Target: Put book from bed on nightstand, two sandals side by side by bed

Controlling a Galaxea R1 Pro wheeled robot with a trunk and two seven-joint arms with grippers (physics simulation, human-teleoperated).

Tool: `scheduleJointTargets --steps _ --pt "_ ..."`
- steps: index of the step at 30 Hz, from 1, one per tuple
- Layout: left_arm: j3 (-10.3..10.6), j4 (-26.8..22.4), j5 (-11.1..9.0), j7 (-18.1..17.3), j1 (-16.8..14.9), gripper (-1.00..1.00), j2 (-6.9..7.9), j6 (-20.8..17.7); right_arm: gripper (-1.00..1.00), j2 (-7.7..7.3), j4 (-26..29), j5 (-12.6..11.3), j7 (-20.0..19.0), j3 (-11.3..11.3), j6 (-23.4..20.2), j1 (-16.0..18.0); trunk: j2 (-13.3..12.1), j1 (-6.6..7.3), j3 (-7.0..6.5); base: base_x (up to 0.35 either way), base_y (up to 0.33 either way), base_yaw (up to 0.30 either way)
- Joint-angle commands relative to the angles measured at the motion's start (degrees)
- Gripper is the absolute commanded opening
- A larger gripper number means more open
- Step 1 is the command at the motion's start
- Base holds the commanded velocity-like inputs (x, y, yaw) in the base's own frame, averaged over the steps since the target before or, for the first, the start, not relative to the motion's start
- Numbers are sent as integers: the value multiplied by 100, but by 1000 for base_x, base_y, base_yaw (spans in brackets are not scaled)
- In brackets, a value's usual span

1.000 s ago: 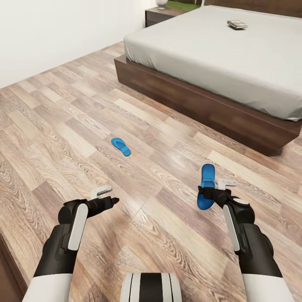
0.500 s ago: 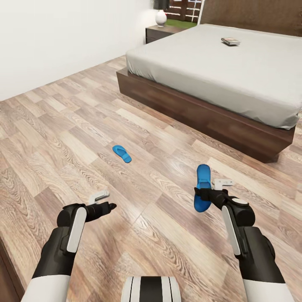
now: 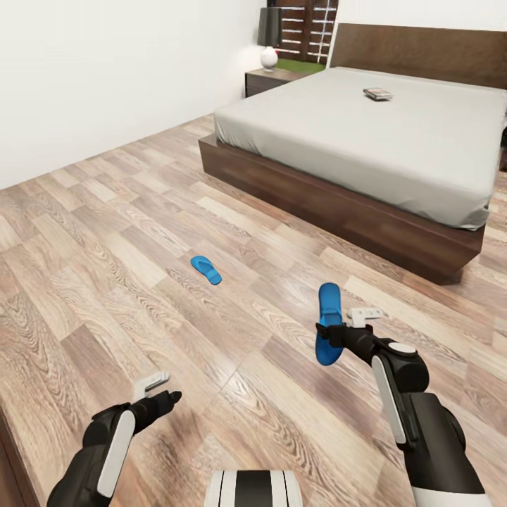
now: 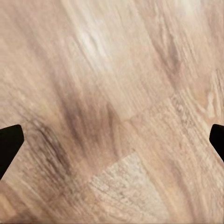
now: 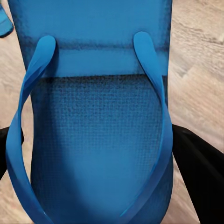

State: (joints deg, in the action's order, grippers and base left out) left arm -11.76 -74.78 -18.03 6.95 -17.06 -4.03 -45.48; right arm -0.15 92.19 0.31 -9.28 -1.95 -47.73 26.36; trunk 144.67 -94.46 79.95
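My right claw (image 3: 331, 332) stays clamped on one blue sandal (image 3: 327, 333), carried above the plank floor (image 3: 105, 282), while my view has lifted to take in more of the bed (image 3: 394, 141) and the nightstand (image 3: 271, 79). My left claw (image 3: 163, 396), wide open and empty, has dropped lower. The second sandal (image 3: 205, 269) lies on the floor well apart from the bed, the book (image 3: 378, 94) sits on the mattress, so every placement remains undone; no containers appear.

no readable text, book (image 3: 378, 94) cover lettering too small
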Motion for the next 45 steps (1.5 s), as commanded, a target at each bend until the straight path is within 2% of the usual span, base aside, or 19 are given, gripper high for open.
scheduleJointTargets --steps 1,3,8,12,17,24,30,45 --pt "-12 37 -67 45 47 100 18 28 -100 -1 13 12 -27 13 -15 -12 0 3 -19 0 0 0" --pt "-18 411 -84 39 119 100 62 292 -100 -2 25 18 -36 142 25 -93 -3 8 -63 0 0 0" --pt "-26 561 -61 79 130 100 73 451 -100 -2 26 21 -40 221 34 -130 -9 21 -174 0 0 0" --pt "-120 612 -67 79 132 100 75 493 -100 3 27 22 -45 239 35 -141 -15 32 -263 0 0 0" --pt "-297 923 -80 64 128 100 70 533 -100 4 27 22 -41 246 36 -145 -21 45 -373 0 0 0" --pt "-325 1199 -100 49 95 100 48 805 -100 4 27 22 -42 247 38 -147 -31 63 -529 0 0 0" --pt "-327 1266 -106 38 87 100 41 1053 -100 4 27 22 -40 247 39 -148 -39 78 -661 0 0 0" --pt "-325 1353 -97 42 84 100 54 1107 -100 6 27 27 -39 247 45 -149 -59 117 -994 0 0 0"
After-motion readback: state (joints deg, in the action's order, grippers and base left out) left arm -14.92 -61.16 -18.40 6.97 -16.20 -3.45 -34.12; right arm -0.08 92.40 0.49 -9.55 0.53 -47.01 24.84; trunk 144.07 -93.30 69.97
